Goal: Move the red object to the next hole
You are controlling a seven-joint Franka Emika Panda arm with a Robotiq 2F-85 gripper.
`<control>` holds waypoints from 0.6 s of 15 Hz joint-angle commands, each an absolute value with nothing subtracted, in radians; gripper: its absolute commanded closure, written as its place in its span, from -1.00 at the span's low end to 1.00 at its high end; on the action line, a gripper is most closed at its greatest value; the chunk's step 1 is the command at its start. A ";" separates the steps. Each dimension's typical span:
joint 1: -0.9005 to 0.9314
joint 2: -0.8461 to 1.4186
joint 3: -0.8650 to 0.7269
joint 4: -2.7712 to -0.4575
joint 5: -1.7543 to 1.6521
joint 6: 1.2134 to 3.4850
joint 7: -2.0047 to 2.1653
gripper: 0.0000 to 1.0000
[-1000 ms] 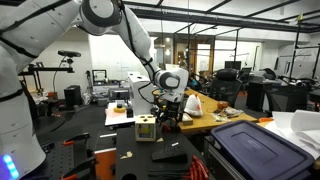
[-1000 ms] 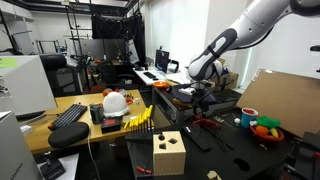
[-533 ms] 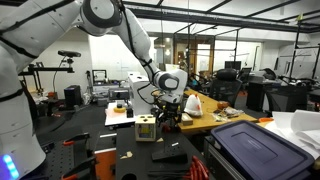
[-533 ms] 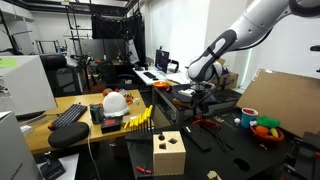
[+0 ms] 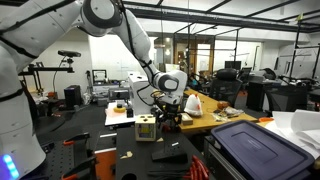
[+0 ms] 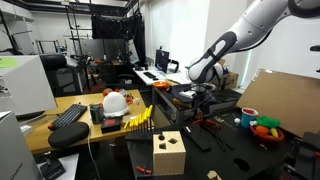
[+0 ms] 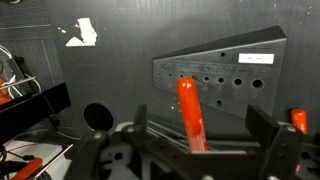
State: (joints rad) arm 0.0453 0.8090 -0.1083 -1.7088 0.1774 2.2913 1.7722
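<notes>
The red object point(image 7: 189, 112) is a peg that stands upright in a hole of a grey angled block point(image 7: 240, 75), which carries rows of small holes. In the wrist view my gripper point(image 7: 200, 135) is open, one finger point(image 7: 135, 125) to the left of the peg and the other to its right, both clear of it. The peg's lower end is hidden behind the gripper body. In both exterior views the gripper point(image 5: 168, 112) point(image 6: 203, 103) hangs low over the dark table; the peg is small but can be made out in the first.
A wooden box point(image 5: 147, 127) point(image 6: 168, 152) stands on the dark table near the gripper. A blue bin lid point(image 5: 262, 145), a white helmet point(image 6: 116, 101), a keyboard point(image 6: 68, 114) and a bowl of fruit point(image 6: 267, 129) lie around. An orange piece point(image 7: 298, 120) sits right of the block.
</notes>
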 commanded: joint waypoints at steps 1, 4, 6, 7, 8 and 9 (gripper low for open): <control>0.058 0.790 -0.116 -1.747 0.171 2.334 1.766 -0.50; 0.061 0.787 -0.116 -1.759 0.169 2.351 1.763 -0.17; 0.065 0.783 -0.117 -1.768 0.166 2.360 1.761 0.15; 0.067 0.782 -0.118 -1.772 0.163 2.365 1.760 0.28; 0.069 0.780 -0.120 -1.776 0.159 2.369 1.760 0.43; 0.073 0.777 -0.122 -1.781 0.153 2.375 1.759 0.60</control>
